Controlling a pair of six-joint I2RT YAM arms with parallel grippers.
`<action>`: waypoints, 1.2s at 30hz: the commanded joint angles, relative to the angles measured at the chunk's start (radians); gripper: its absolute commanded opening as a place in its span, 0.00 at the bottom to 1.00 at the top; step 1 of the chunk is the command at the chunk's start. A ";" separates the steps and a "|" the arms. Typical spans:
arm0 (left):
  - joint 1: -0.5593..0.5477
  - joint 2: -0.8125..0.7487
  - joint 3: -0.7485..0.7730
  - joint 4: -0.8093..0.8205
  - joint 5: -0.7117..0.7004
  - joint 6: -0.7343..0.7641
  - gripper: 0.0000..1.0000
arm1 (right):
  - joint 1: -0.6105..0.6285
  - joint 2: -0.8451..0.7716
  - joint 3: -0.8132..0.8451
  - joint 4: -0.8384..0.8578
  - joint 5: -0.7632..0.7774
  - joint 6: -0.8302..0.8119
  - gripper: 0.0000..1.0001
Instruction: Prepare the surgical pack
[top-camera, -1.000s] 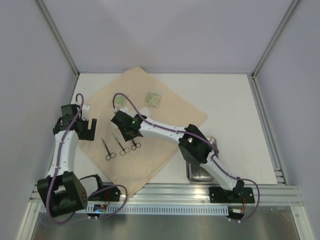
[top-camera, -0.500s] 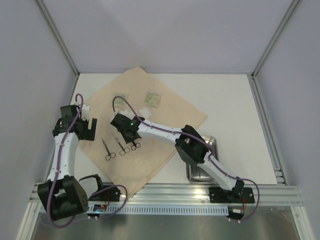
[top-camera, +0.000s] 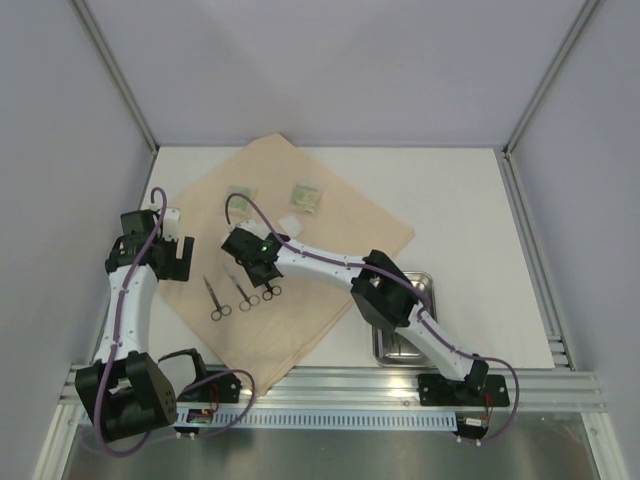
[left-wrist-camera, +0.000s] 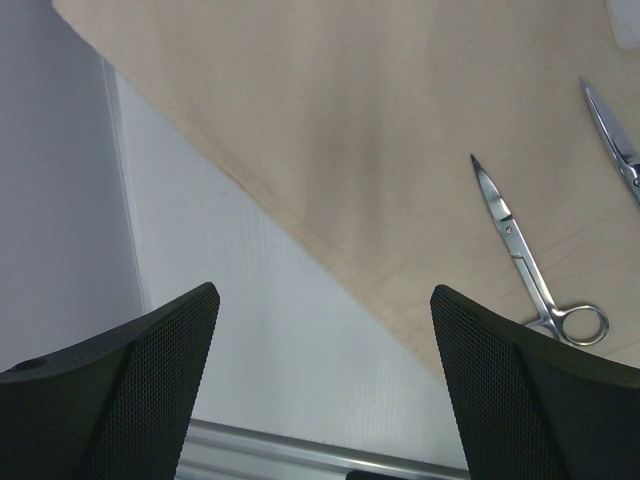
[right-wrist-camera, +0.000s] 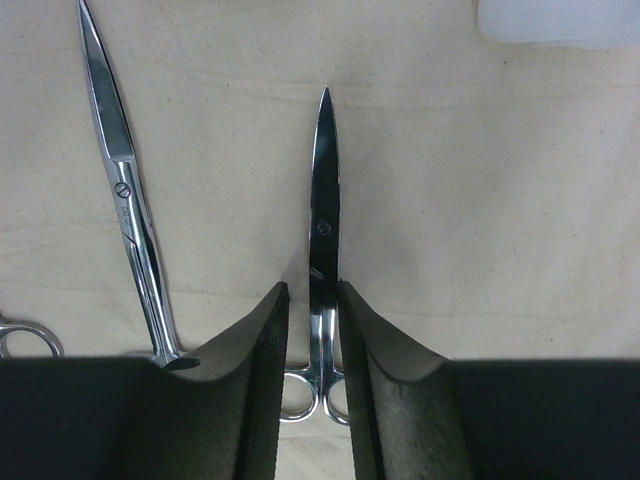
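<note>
A white worktop (top-camera: 470, 200) carries a large tan cloth (top-camera: 330, 230), spread flat and turned cornerwise, one corner pointing at the far edge and the opposite one reaching the metal rail (top-camera: 350, 378) along the near edge. A shiny rectangular steel tray (top-camera: 392, 350) rests on the bare surface at the near right, just beside the cloth's right-hand edge; whether the two touch cannot be made out.
</note>
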 joint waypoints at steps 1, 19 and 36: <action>0.005 -0.027 -0.003 0.014 0.006 -0.001 0.97 | 0.006 0.087 -0.009 -0.125 0.013 -0.019 0.27; 0.007 -0.031 0.003 0.003 0.006 0.015 0.97 | 0.012 -0.206 -0.156 0.128 0.081 -0.013 0.00; 0.007 -0.037 0.020 -0.038 0.029 0.039 0.97 | 0.007 -0.374 -0.284 0.193 0.059 0.015 0.01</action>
